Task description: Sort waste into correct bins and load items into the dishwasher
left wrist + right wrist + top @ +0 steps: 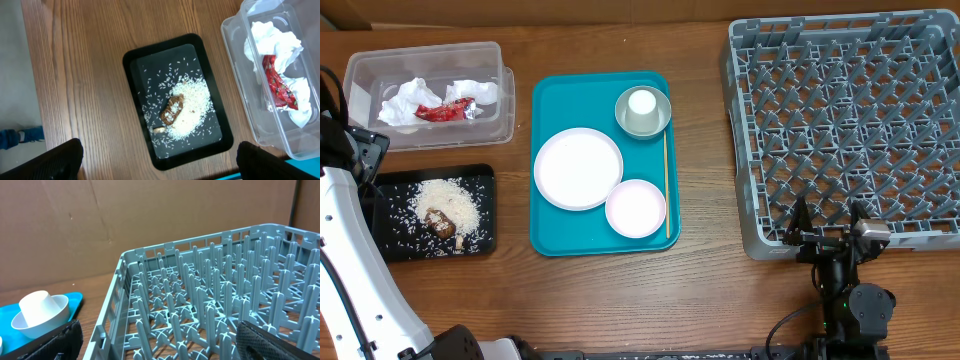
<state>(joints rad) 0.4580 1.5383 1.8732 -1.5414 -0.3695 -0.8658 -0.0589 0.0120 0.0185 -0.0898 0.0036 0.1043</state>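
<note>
The clear tub [505,100] at the far left holds crumpled white napkins [408,100] and a red wrapper [445,111]. The black tray [395,230] in front of it holds rice [448,200] and a brown lump [442,224]. The large plate [578,168], pinkish dish [636,208], wooden stick [667,180] and grey bowl [658,120] with the white cup [641,102] upside down in it all sit on the teal tray. The grey dish rack [840,110] is at the right. My left gripper [160,156] is open and empty above the black tray [160,60]. My right gripper [830,225] is open and empty at the rack's near edge [210,295].
The teal tray [550,235] lies in the middle of the wooden table. In the left wrist view the tub [235,60] stands right of the black tray. My left arm runs along the table's left edge. A brown cardboard wall stands behind the rack.
</note>
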